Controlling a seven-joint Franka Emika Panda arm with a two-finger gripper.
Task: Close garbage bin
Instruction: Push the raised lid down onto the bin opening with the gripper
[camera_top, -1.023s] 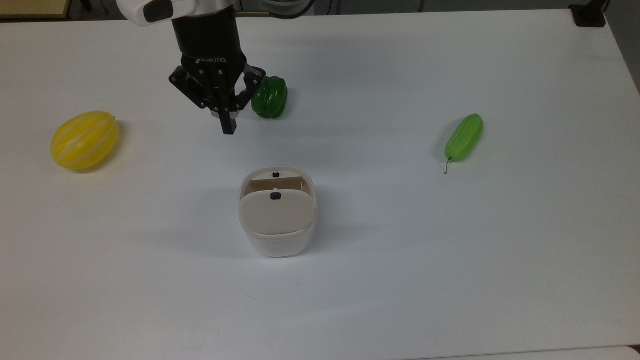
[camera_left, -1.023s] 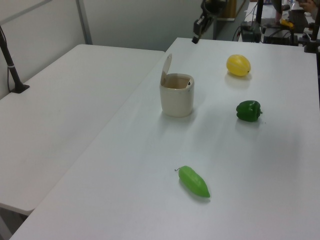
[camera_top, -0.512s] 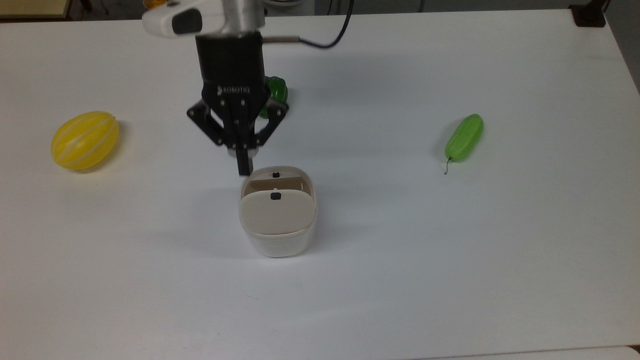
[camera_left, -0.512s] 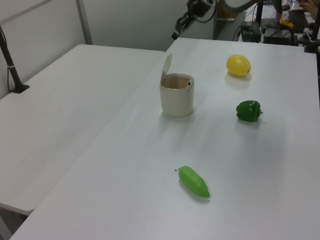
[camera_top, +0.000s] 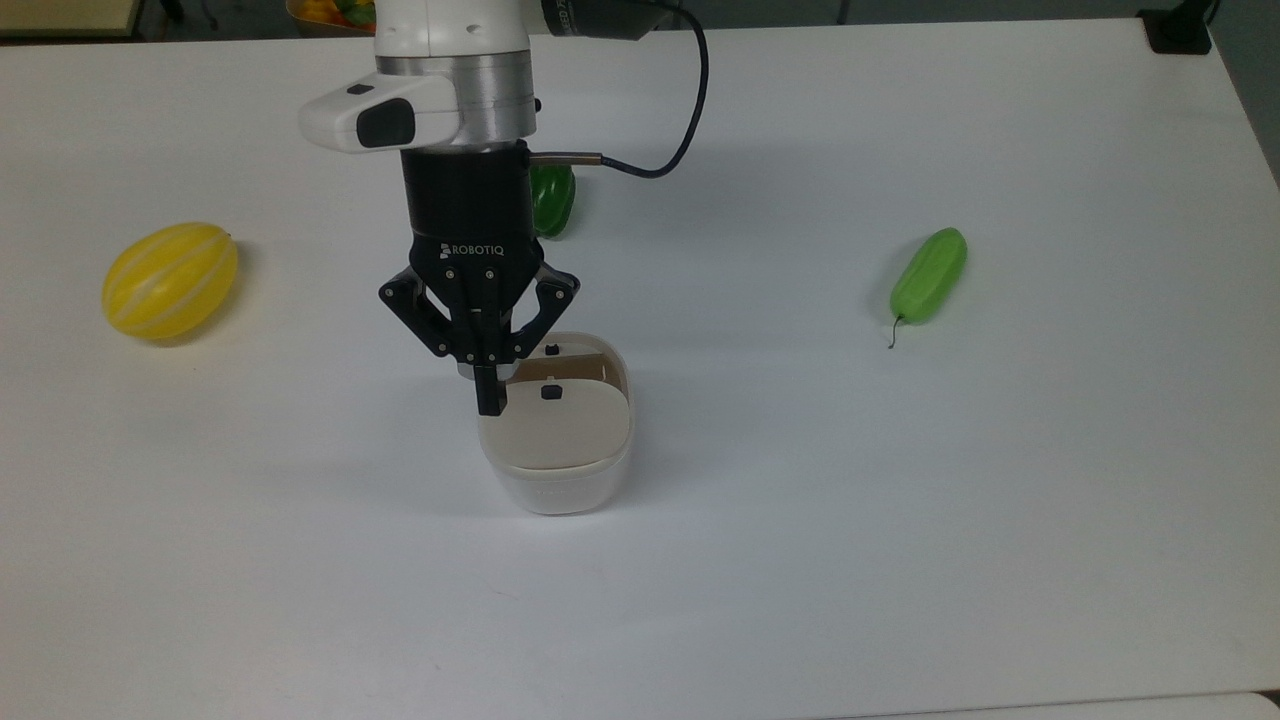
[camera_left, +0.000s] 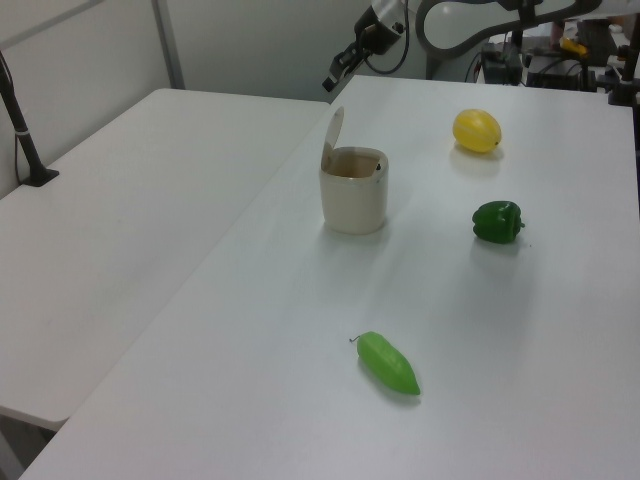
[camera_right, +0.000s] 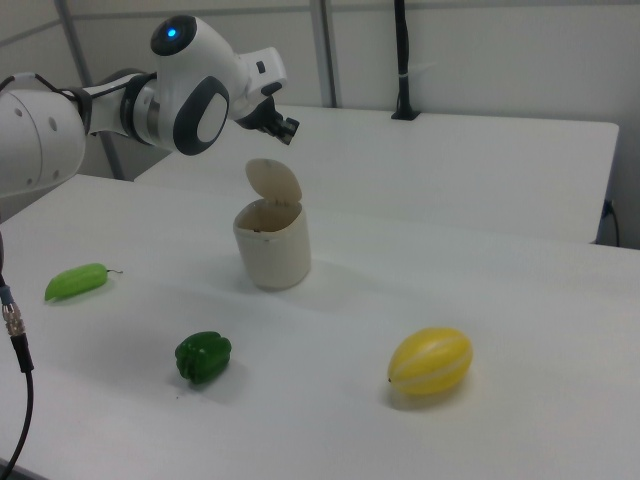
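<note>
The garbage bin (camera_top: 556, 440) is seen mid-table with its beige lid (camera_right: 273, 182) raised upright, and the gripper (camera_top: 490, 400), fingers pressed narrowly together, is best brought behind the lid's top edge and pushed gently forward and down.

I see a smooth, matt white plastic garbage bin (camera_top: 556, 487) and glossy plastic-looking melon (camera_top: 170, 280) on the matt table (camera_top: 900, 520).
</note>
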